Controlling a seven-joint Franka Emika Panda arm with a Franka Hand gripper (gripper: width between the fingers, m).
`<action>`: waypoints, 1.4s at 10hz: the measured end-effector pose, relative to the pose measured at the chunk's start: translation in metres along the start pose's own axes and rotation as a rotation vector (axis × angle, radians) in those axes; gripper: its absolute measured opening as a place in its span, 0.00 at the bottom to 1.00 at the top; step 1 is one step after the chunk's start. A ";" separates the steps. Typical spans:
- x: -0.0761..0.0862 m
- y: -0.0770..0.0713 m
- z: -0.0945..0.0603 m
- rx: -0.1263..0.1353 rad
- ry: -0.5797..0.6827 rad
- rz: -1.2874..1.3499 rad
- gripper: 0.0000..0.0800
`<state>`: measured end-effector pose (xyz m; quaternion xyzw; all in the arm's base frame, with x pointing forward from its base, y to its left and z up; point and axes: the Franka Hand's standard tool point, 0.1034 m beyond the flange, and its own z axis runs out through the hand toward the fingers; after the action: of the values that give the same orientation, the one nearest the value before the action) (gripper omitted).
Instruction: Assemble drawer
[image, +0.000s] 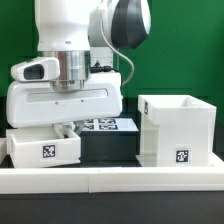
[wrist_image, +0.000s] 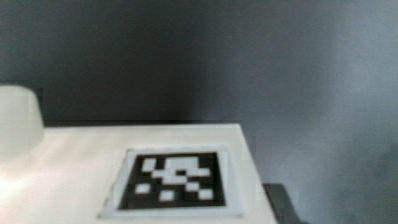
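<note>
Drawer tray (image: 45, 150) partly hides the hand (image: 63, 128); its grip is unclear.

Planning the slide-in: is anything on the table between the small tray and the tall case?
Nothing visible: only bare black table lies between the tray and the case; the marker board lies flat, farther back.

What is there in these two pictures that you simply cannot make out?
Exterior view: the fingertips of the gripper, hidden by its own wide body and the small tray; open or shut is unclear.
Exterior view: the marker board, partly covered by the gripper.
Wrist view: blurred; which part the tag sits on is unclear.
Wrist view: a pale shape, cut off by the picture's edge.
</note>
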<state>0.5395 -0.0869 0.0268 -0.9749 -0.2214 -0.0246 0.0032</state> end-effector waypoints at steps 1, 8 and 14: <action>-0.002 -0.006 0.001 0.002 -0.008 -0.122 0.05; -0.007 -0.014 0.005 0.015 -0.056 -0.625 0.05; 0.002 -0.033 0.007 0.004 -0.112 -1.099 0.05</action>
<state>0.5276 -0.0556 0.0201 -0.7156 -0.6976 0.0295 -0.0199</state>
